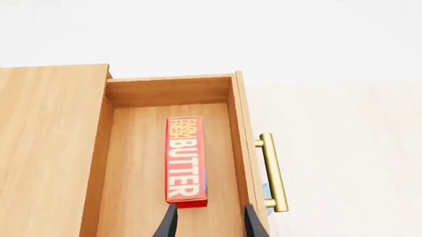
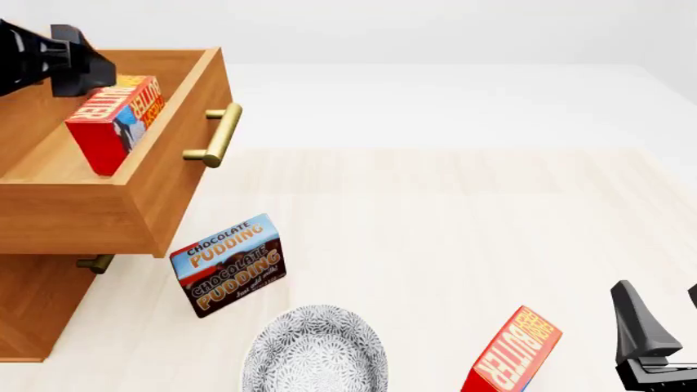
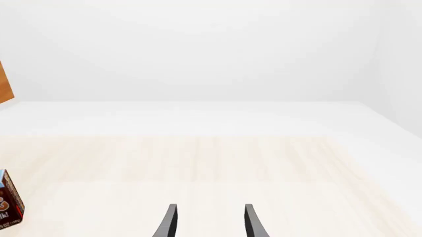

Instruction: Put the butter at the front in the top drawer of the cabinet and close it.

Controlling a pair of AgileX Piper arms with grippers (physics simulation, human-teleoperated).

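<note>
The butter (image 1: 185,160) is seen lying in the open top drawer (image 1: 173,91), released by the spread left tool (image 1: 207,222) so that closing can follow.

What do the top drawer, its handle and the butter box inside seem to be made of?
The top drawer looks like honey-brown wood with a matte finish: grain lines show. Its handle looks like polished brass: golden with a sheen. The butter looks like printed cardboard: flat faces, sharp edges, lettering.
</note>
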